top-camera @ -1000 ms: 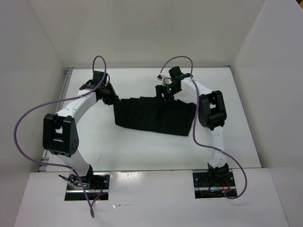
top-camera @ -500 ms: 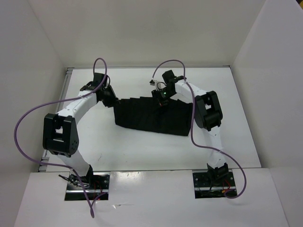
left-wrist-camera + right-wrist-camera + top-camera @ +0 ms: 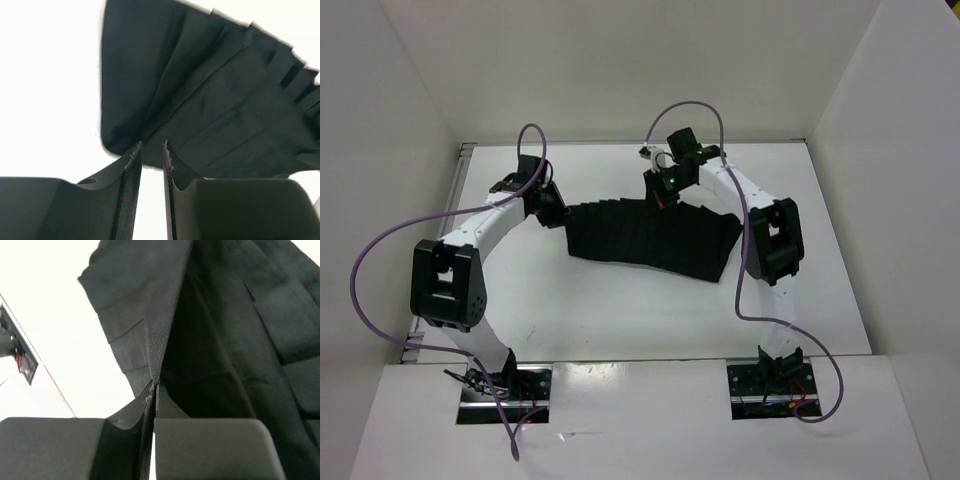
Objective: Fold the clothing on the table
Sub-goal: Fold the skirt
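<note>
The black pleated clothing [image 3: 650, 240] lies spread across the middle of the white table [image 3: 620, 310]. My left gripper [image 3: 558, 212] sits at its left corner. In the left wrist view the jaws [image 3: 152, 146] stand narrowly apart, holding nothing, and the pleats of the clothing [image 3: 215, 100] fan out from the tips. My right gripper [image 3: 665, 193] is at the far edge, near the middle. Its jaws [image 3: 154, 385] are shut on the woven hem of the clothing [image 3: 235, 340], which hangs away from them.
White walls [image 3: 880, 120] enclose the table on three sides. Purple cables [image 3: 380, 250] loop off both arms. The arm mounts [image 3: 505, 395] stand at the near edge, and bare tabletop lies between them and the garment.
The right gripper has closed on the clothing's far edge and pulled it slightly toward the back wall. The left gripper has held its place and opening.
</note>
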{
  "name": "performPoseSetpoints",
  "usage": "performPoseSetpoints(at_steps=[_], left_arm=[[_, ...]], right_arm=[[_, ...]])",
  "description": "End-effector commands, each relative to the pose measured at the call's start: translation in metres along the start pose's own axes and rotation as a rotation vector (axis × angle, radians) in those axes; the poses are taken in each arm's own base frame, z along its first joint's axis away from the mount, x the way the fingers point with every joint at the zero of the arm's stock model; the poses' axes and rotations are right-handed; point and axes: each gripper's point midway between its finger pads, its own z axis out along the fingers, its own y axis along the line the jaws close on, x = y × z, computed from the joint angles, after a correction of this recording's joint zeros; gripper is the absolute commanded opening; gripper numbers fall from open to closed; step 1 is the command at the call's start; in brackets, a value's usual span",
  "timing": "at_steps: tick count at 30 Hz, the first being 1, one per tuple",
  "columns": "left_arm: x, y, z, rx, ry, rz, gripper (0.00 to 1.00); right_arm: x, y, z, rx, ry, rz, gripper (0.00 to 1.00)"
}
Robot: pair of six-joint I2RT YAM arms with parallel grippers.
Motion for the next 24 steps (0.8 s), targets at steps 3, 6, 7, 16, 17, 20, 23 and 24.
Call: performPoseSetpoints(at_steps=[3, 6, 7, 16, 17, 20, 23, 24], left_arm=[[0.006, 0.005, 0.005, -0.005, 0.027, 0.001, 0.30], [0.006, 0.005, 0.005, -0.005, 0.027, 0.001, 0.30], [0.008, 0.006, 0.005, -0.010, 0.034, 0.000, 0.30], [0.013, 0.008, 0.001, -0.008, 0.046, 0.008, 0.30], [0.014, 0.007, 0.000, 0.000, 0.051, 0.008, 0.30], [0.013, 0.008, 0.004, -0.009, 0.047, -0.004, 0.30], [-0.010, 0.005, 0.005, -0.034, -0.038, -0.031, 0.25], [-0.023, -0.003, 0.004, -0.021, -0.073, -0.027, 0.24]], right_arm=[[-0.031, -0.017, -0.001, 0.053, -0.059, -0.016, 0.00], [-0.023, -0.043, 0.031, 0.061, -0.013, 0.029, 0.00], [-0.018, -0.058, 0.043, 0.096, -0.002, 0.047, 0.00], [-0.071, -0.099, 0.020, 0.327, -0.179, 0.050, 0.00], [-0.081, -0.091, 0.010, 0.327, -0.207, 0.034, 0.00], [-0.081, -0.088, 0.006, 0.327, -0.206, 0.035, 0.00], [-0.081, -0.084, 0.007, 0.300, -0.203, 0.023, 0.00], [-0.074, -0.086, 0.014, 0.291, -0.185, 0.033, 0.00]])
